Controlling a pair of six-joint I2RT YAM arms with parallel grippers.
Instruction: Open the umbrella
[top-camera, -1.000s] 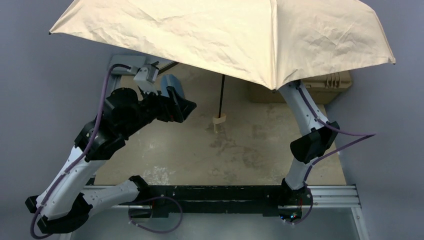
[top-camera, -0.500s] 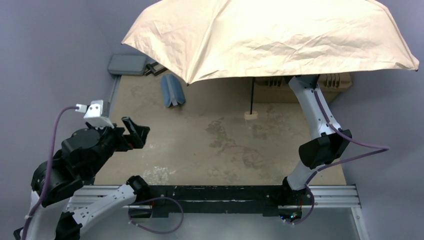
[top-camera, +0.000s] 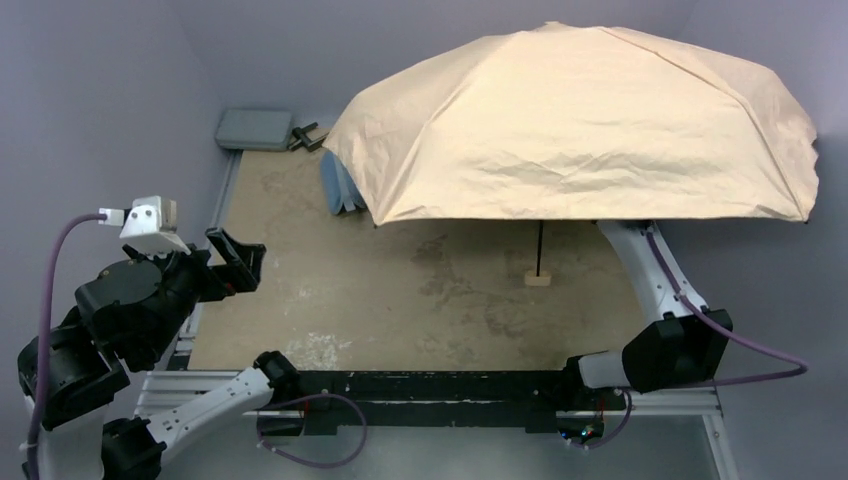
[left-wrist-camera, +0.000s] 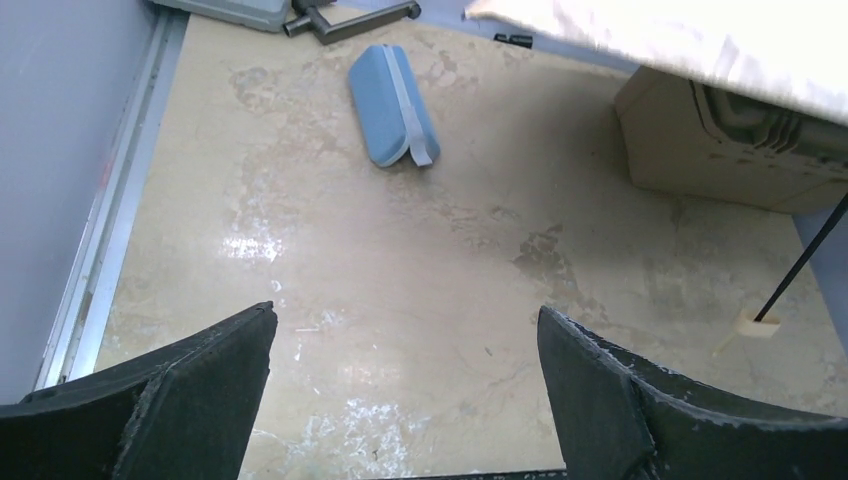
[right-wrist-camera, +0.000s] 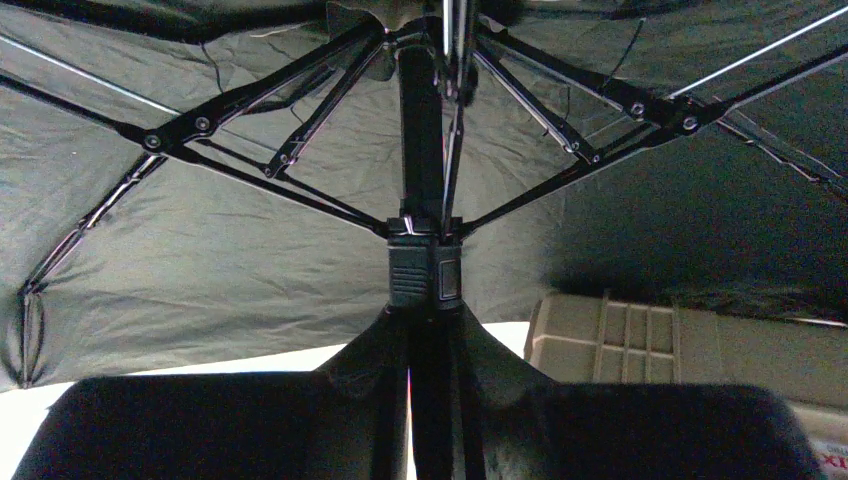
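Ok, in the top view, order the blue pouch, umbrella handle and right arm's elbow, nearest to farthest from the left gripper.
1. Blue pouch: ahead of it, far-left side.
2. Umbrella handle: centre-right, under the shaft.
3. Right arm's elbow: near-right corner.

Soft, even light comes from above; the pale umbrella (top-camera: 590, 120) shows bright and throws a faint shadow on the table (top-camera: 400, 300). White glare patches mark the tabletop in the left wrist view. The right wrist view is dim, its foreground blurred.
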